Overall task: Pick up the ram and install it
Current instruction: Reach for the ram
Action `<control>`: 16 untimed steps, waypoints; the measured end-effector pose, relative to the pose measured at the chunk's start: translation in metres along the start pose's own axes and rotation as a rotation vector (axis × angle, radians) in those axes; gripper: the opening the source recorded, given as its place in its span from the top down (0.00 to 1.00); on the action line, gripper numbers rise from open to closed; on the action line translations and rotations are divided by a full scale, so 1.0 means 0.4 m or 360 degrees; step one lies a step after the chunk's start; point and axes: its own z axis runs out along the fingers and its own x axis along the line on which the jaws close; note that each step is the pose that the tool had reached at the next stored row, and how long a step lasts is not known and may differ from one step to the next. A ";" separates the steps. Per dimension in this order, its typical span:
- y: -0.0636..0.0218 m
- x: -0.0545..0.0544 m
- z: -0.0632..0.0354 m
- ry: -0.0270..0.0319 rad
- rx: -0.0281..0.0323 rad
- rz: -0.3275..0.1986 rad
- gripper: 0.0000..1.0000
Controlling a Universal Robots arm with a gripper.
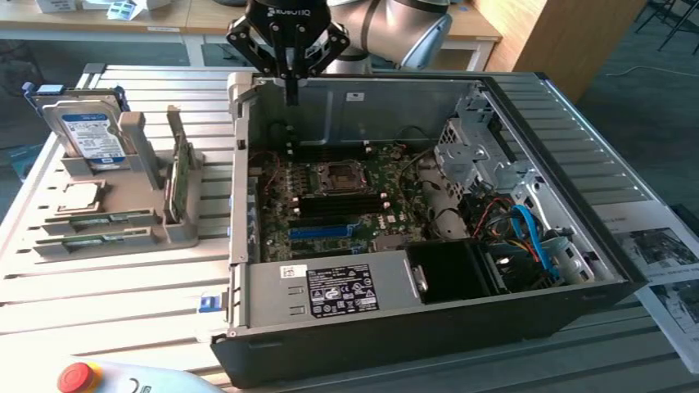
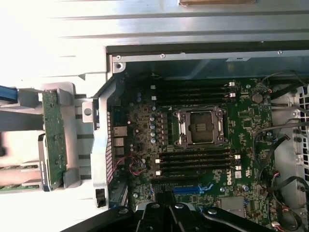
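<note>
the closed, empty claw (image 1: 291, 98) hangs above the motherboard in the open computer case (image 1: 437, 340).

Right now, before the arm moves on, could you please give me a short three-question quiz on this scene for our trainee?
1. True or false: the black gripper, shut and empty, hangs above the open black computer case.
2. Where is the long, narrow green ram stick? A) standing on edge in the grey plastic holder beside the case; B) seated in a motherboard slot; C) in the gripper.
3. Fill in: the silver box with a blue-white label in the holder is a ____.
Key: 1 true; 2 A; 3 hard drive.
</note>
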 end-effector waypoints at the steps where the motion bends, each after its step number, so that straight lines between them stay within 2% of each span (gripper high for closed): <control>1: 0.001 0.003 0.000 0.00000 0.00000 0.0000 0.90; 16: 0.013 0.051 -0.001 -0.00001 -0.00001 0.0000 0.90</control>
